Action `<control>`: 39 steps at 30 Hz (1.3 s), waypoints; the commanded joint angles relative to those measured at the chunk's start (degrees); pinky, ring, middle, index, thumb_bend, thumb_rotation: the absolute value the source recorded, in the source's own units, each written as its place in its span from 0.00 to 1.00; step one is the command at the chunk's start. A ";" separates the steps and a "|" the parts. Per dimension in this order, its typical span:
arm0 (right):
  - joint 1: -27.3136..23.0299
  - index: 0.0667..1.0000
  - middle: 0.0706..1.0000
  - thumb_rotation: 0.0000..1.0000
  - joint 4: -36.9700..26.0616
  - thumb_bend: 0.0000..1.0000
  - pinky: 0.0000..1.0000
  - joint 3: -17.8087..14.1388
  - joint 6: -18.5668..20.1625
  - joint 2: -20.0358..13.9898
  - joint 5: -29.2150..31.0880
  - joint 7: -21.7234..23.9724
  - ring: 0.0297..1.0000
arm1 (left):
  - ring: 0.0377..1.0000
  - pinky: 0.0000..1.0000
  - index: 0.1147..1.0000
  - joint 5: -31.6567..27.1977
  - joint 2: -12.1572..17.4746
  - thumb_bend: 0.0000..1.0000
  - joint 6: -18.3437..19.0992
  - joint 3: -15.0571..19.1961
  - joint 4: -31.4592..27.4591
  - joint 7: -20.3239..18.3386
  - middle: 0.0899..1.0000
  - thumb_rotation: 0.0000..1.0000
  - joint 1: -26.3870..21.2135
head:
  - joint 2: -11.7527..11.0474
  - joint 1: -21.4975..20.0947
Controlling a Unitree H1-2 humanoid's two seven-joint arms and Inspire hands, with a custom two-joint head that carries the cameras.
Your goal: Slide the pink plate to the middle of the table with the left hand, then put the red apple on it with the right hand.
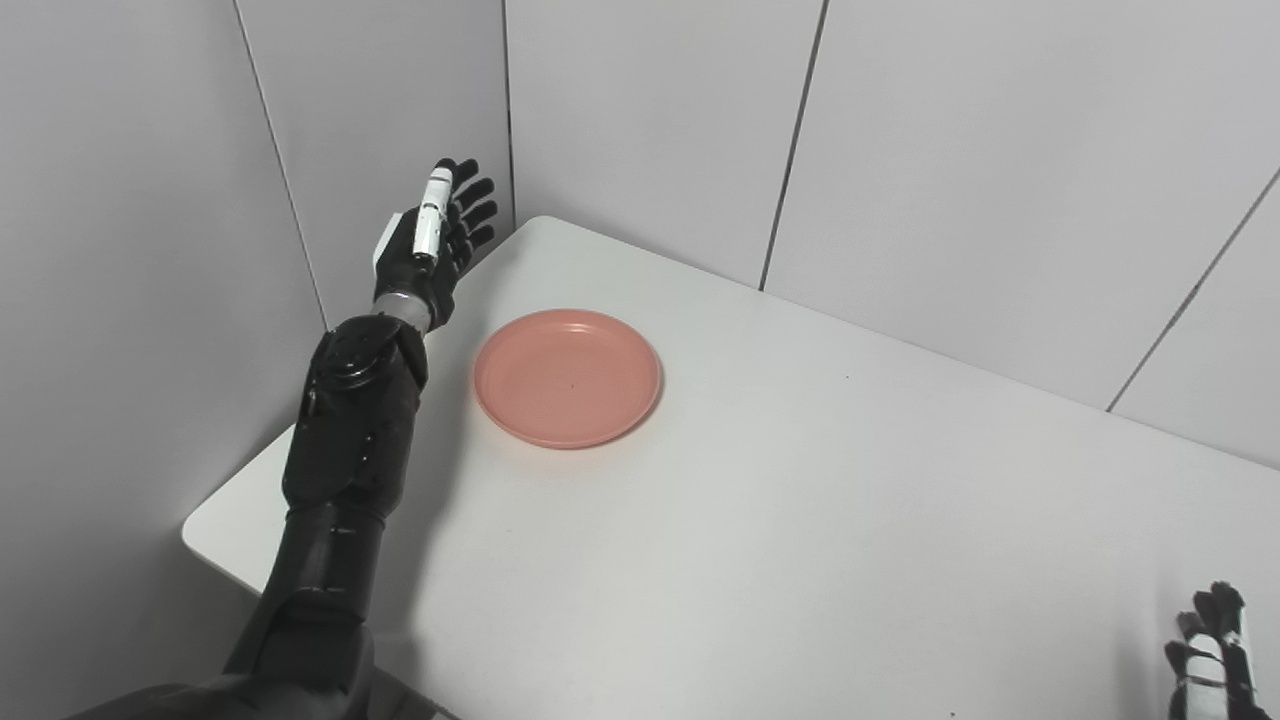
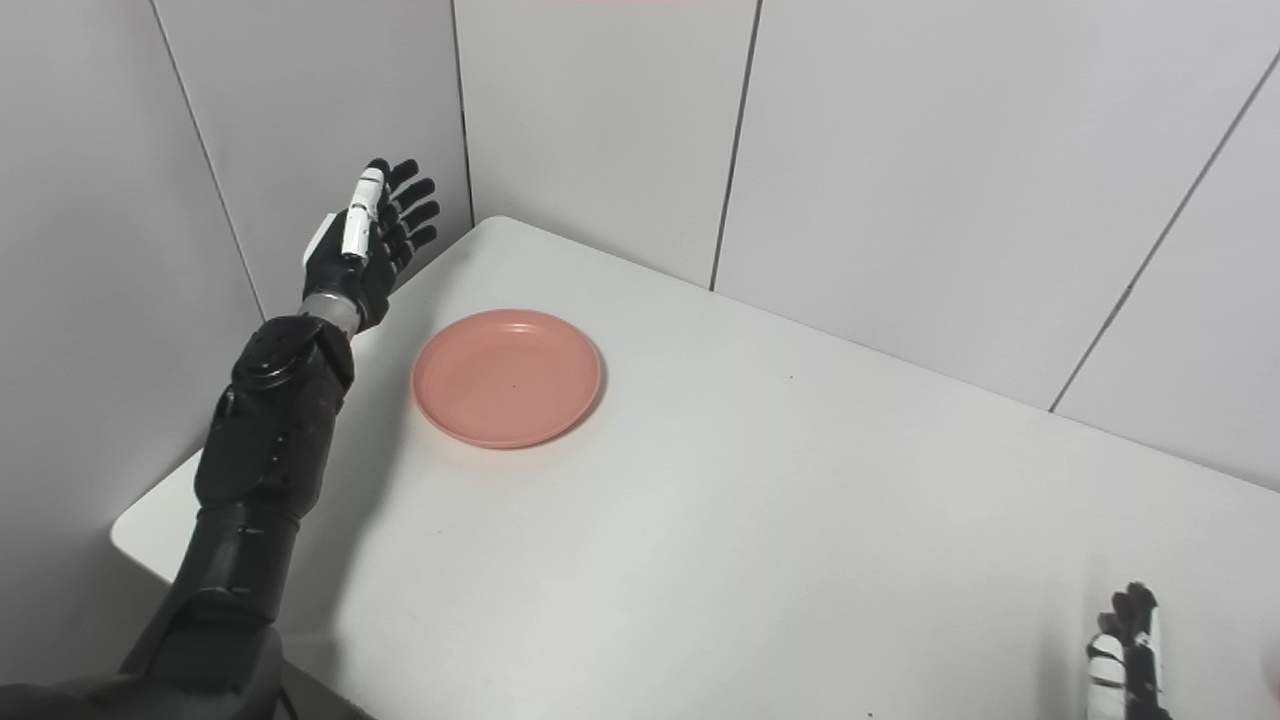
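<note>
The pink plate (image 1: 567, 376) lies flat on the white table (image 1: 800, 520), left of its middle, with nothing on it. My left hand (image 1: 436, 240) is raised above the table's far left corner, up and to the left of the plate, fingers spread and holding nothing. It does not touch the plate. Only the fingertips of my right hand (image 1: 1212, 658) show at the bottom right corner, cut off by the picture's edge. No red apple is fully visible; a faint reddish sliver (image 2: 1274, 680) shows at the right edge of the right eye view.
Grey panelled walls (image 1: 900, 150) close in the table at the back and on the left. The table's rounded front left corner (image 1: 205, 530) shows to the left of my left forearm (image 1: 345, 450).
</note>
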 commanded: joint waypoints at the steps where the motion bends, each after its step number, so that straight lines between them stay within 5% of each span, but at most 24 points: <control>1: -1.11 1.00 1.00 1.00 -2.19 0.00 1.00 -0.11 0.11 -0.09 0.34 0.80 1.00 | 0.89 0.92 0.86 -0.69 2.18 0.34 -3.27 0.61 -0.51 -0.62 0.88 1.00 -2.22 | 0.11 -0.08; 9: -1.10 1.00 1.00 1.00 -2.22 0.00 1.00 -0.25 0.32 -0.10 0.52 0.74 1.00 | 0.87 0.87 0.84 -2.51 2.23 0.34 -2.55 1.49 2.01 -1.21 0.86 1.00 -2.40 | 0.11 -0.02; 39: -1.07 1.00 1.00 1.00 -2.38 0.00 1.00 -0.40 1.03 -0.07 0.53 0.67 1.00 | 0.87 0.87 0.84 -1.64 4.18 0.34 -10.87 -0.05 15.44 -4.99 0.87 1.00 -1.01 | 0.21 0.14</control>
